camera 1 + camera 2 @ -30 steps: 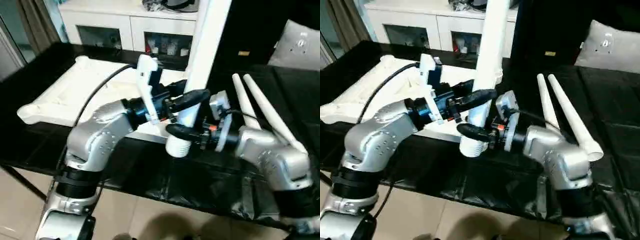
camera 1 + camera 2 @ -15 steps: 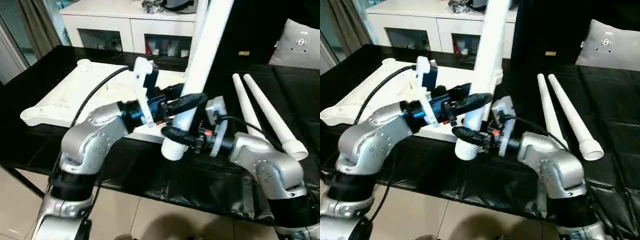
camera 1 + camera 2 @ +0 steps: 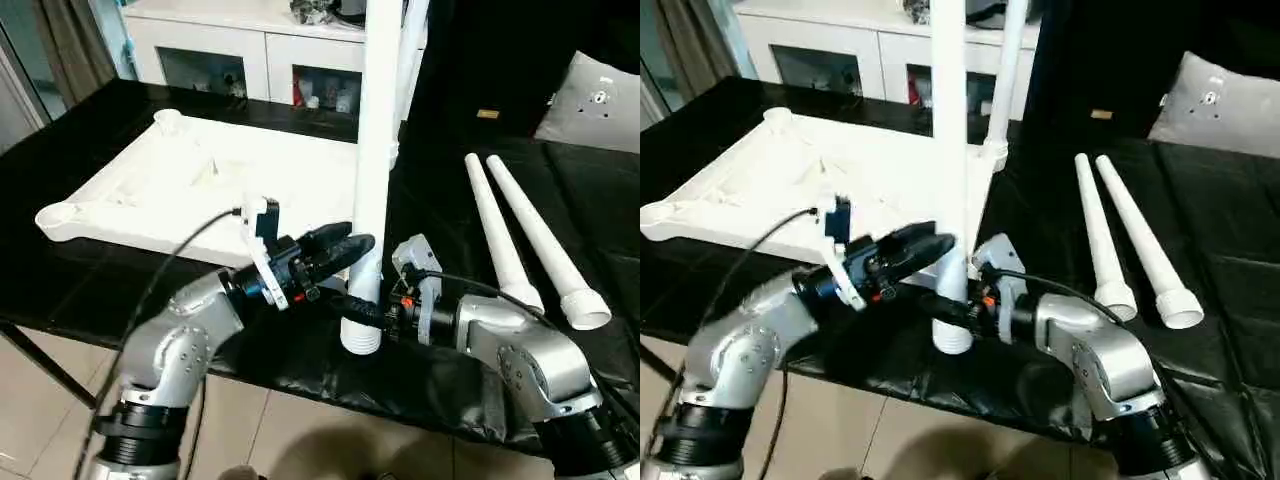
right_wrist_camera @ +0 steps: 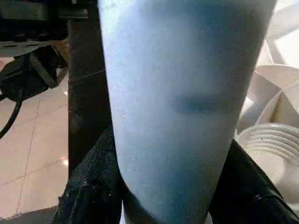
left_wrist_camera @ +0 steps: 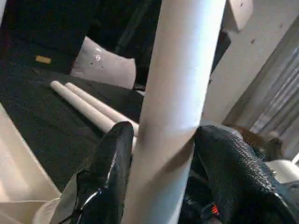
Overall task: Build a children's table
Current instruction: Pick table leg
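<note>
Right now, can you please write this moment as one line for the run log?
held: table leg, upright | left gripper: shut on leg | right gripper: shut on leg, lower | tabletop: upside down | legs fitted: one | spare legs: two

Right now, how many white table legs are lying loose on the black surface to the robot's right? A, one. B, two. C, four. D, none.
B: two legs lie side by side on the black surface to the right, while a third leg stands upright, gripped by both the left gripper and the right gripper.
</note>
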Robot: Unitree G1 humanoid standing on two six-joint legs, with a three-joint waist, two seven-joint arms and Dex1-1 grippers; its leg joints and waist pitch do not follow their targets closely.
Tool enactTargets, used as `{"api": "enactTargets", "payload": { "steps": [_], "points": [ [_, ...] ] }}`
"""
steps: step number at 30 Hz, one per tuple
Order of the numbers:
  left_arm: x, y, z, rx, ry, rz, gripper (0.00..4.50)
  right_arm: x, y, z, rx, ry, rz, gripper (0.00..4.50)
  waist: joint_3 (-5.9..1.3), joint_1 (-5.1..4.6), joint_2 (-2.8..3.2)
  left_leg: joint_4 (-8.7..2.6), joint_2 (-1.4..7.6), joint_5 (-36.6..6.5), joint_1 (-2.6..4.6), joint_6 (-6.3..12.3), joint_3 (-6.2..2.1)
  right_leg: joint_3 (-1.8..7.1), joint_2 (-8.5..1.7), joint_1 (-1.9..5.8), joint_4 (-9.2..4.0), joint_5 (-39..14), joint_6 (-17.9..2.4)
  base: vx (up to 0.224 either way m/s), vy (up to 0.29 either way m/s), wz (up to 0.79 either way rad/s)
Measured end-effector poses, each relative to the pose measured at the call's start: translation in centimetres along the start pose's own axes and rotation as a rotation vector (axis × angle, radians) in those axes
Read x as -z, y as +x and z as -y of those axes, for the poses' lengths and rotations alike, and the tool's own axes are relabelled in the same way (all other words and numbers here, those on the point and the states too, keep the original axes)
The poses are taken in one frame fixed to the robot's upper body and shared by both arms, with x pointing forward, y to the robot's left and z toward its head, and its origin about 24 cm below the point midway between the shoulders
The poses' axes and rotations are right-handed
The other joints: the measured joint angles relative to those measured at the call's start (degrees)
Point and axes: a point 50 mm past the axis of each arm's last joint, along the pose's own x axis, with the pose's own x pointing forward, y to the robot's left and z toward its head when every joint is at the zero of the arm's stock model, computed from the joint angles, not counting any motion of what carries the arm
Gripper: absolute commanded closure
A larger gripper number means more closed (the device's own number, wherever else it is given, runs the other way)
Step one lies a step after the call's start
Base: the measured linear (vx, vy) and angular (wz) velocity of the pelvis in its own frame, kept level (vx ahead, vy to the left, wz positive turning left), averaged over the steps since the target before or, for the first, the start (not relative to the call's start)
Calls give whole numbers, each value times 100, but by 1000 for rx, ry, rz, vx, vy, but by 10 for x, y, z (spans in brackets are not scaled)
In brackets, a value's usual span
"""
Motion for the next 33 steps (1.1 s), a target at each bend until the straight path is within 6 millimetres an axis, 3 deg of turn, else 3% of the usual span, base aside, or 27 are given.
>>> {"api": "enactTargets", "payload": {
  "steps": [5,9,11,15,19,22,29,33],
  "points": [
    [-21,-2,-3,-3,-42,195,179,-12,0,7,55,16,97,259,0,-16,-1,0,1,1,1,-1,2,-1,1,-2,3,0,0,0,0,0],
    [-49,-6,-24,-126,-37,339,179,-30,3,8,72,-27,178,259,-4,-23,6,-2,1,1,9,-2,1,-2,4,4,3,1,0,0,0,0],
    [-49,-11,-37,-220,-22,304,179,-32,3,8,74,-36,191,259,-5,-19,6,-3,1,0,7,-1,-1,0,4,4,2,2,3,0,0,0],
    [-29,-8,-57,-383,126,30,179,-32,6,7,78,-44,191,259,-4,14,7,-9,-1,0,6,-1,-11,0,4,-9,-2,12,16,0,0,0],
    [-23,14,-44,-284,217,-65,179,-32,6,7,106,-80,185,259,-3,30,8,-9,-3,-4,0,4,-12,2,1,-13,-3,18,6,0,0,0],
    [-36,31,-22,-138,312,-46,179,-33,5,10,139,-94,193,259,-5,-6,22,-25,-2,-3,3,1,2,9,2,-3,4,24,-7,0,0,0],
    [-44,33,-11,-43,420,-80,179,-31,5,12,154,-105,189,260,-4,-149,26,-26,0,13,18,-22,3,8,5,-3,26,17,4,0,0,0],
    [-46,31,-8,-15,476,-102,179,-28,5,15,179,-98,175,260,-4,-155,26,-18,-1,13,12,-22,1,8,2,-1,22,17,5,0,0,0]
  ]
}}
